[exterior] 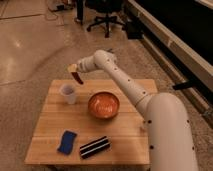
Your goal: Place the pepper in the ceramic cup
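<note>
Camera view: arm outstretched, end effector (73, 69) holding pepper (77, 77) above ceramic cup (68, 93)

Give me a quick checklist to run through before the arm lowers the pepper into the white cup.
1. Pepper held by the gripper: ok, it hangs from it.
2. Gripper directly over the ceramic cup: not ok, it looks up and to the right of it.
3. Cup upright, mouth open: ok.
4. Cup empty: cannot tell.
5. Orange bowl apart from the cup: ok.
6. Cup well on the table: ok.
</note>
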You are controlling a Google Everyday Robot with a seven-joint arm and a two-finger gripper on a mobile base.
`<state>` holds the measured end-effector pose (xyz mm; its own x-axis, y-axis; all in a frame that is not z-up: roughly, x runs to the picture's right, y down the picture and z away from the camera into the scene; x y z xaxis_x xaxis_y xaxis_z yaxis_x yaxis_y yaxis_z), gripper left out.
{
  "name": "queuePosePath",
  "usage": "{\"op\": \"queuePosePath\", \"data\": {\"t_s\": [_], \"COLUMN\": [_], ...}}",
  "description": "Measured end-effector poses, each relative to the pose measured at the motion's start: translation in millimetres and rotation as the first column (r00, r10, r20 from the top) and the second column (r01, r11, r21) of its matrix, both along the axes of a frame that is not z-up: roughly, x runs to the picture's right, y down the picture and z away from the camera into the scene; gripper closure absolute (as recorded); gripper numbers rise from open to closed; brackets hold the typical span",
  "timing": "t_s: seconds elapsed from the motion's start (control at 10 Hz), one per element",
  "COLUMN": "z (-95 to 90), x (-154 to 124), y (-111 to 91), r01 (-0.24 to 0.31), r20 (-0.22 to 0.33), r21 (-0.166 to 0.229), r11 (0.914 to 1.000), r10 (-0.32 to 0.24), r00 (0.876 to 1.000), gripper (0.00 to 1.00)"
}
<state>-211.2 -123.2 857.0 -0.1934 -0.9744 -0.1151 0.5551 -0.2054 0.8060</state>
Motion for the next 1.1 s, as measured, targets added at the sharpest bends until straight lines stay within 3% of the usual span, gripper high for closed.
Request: {"op": "queuePosePath", "data": {"t_s": [0.6,1.1], "z": [-11.9,-11.1], "x": [-49,-58], "y": [16,29], "r01": [0.046,0.047], "r20": [0.100,0.131], "r21": [0.006,-0.001], "r11": [0.9989,0.9989], "r10": [-0.046,-0.047], "r00": [0.994,0.990], "gripper": [0.97,0.48]}}
